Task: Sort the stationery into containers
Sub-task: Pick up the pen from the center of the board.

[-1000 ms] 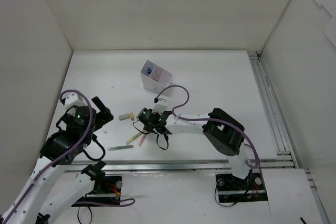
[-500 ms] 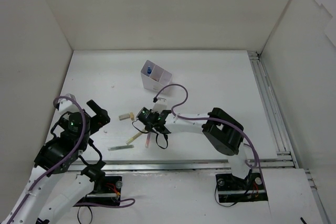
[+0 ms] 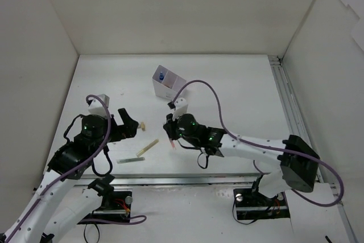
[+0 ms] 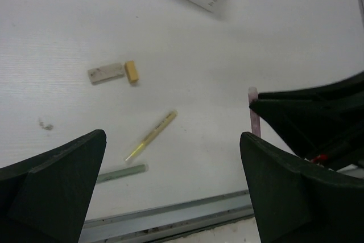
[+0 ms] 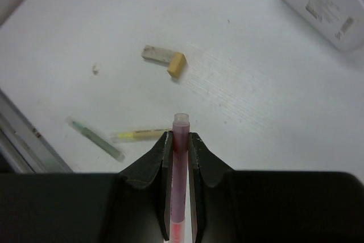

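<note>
"So, how far along is the sorting?"

"Early, I'd judge. The translucent white rectangular box (image 3: 169,83) stands toward the far edge of the white tabletop (image 3: 244,83), left of the middle. Only a small clear tube with a blue label (image 3: 162,75) shows inside, in the end compartment nearest the far left corner. I can make out nothing in the other compartments."

"And the arms?"

"The right gripper (image 5: 181,136) has its jaws clamped on a thin pink pen (image 5: 181,169), whose end pokes out past the fingertips. It is near the middle of the tabletop, closer to the near edge than the box is. Whether the pen's low end is clear of the surface I cannot tell. The left gripper (image 3: 128,123) has its jaws spread wide with nothing between them, over the left half."

"What's left, then?"

"Four things lie loose toward the near edge, left of centre: a thin yellow pen (image 4: 151,135), a pale green stick (image 4: 121,173) just beside it on the near side, and a short grey-beige block with a small tan one beside it, apart from both and farther in. The pink pen has yet to reach the box — so five of six items, by my count, are not in."
</note>
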Robot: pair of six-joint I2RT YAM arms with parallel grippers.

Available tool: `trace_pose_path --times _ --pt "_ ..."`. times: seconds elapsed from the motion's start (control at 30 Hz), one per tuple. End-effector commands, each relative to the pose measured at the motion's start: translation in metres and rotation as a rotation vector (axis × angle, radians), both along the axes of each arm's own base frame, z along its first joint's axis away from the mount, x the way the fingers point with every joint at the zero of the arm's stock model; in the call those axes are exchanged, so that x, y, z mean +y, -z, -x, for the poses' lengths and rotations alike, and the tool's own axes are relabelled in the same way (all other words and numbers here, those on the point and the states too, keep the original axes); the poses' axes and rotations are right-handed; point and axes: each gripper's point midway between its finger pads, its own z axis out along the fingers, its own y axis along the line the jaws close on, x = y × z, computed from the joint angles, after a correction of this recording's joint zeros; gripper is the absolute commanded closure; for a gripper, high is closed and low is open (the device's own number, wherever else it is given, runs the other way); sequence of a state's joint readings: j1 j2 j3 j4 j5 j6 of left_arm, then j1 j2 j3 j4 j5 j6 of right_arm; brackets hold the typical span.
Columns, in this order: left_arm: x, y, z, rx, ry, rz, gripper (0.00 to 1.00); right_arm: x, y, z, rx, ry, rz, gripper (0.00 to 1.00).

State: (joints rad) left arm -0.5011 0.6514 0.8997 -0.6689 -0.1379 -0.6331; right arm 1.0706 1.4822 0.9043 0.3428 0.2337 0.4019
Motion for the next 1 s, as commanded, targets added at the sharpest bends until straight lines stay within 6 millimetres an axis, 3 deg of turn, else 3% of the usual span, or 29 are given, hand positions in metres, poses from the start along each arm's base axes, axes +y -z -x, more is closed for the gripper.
trace_pose_path --times 0.0,0.07,0.2,0.23,0.3,0.33,0.43,0.53,0.67,0.8,0.97 --pt "-0.044 -0.038 0.001 -0.153 0.286 0.057 0.00 0.026 -0.086 0.015 -0.288 -0.365 -0.187 1.00" --pt "-0.054 -0.046 0.004 -0.184 0.346 0.076 0.00 0.022 -0.098 0.029 -0.328 -0.450 -0.202 1.00" --pt "-0.078 -0.047 0.015 -0.216 0.513 0.114 0.05 0.007 -0.120 0.028 -0.412 -0.429 -0.237 1.00" --pt "-0.085 -0.044 0.015 -0.244 0.558 0.124 0.06 0.001 -0.136 0.028 -0.459 -0.424 -0.279 1.00" --pt "-0.103 -0.044 0.028 -0.260 0.691 0.173 0.06 -0.007 -0.144 0.022 -0.454 -0.364 -0.316 1.00" --pt "-0.110 -0.050 0.028 -0.295 0.723 0.200 0.07 -0.012 -0.154 0.019 -0.474 -0.337 -0.344 1.00" --pt "-0.123 -0.041 0.023 -0.268 0.752 0.247 0.14 -0.018 -0.173 0.018 -0.490 -0.276 -0.462 1.00" --pt "-0.130 -0.038 0.011 -0.242 0.730 0.241 0.18 -0.029 -0.181 0.004 -0.438 -0.143 -0.540 1.00" --pt "-0.145 -0.043 0.002 -0.259 0.737 0.244 0.20 -0.019 -0.186 0.008 -0.383 -0.170 -0.596 1.00" --pt "-0.146 -0.049 -0.020 -0.274 0.661 0.217 0.34 -0.017 -0.183 0.007 -0.332 -0.156 -0.630 1.00" --pt "-0.151 -0.057 -0.028 -0.300 0.663 0.218 0.39 -0.015 -0.182 0.009 -0.312 -0.161 -0.642 1.00"
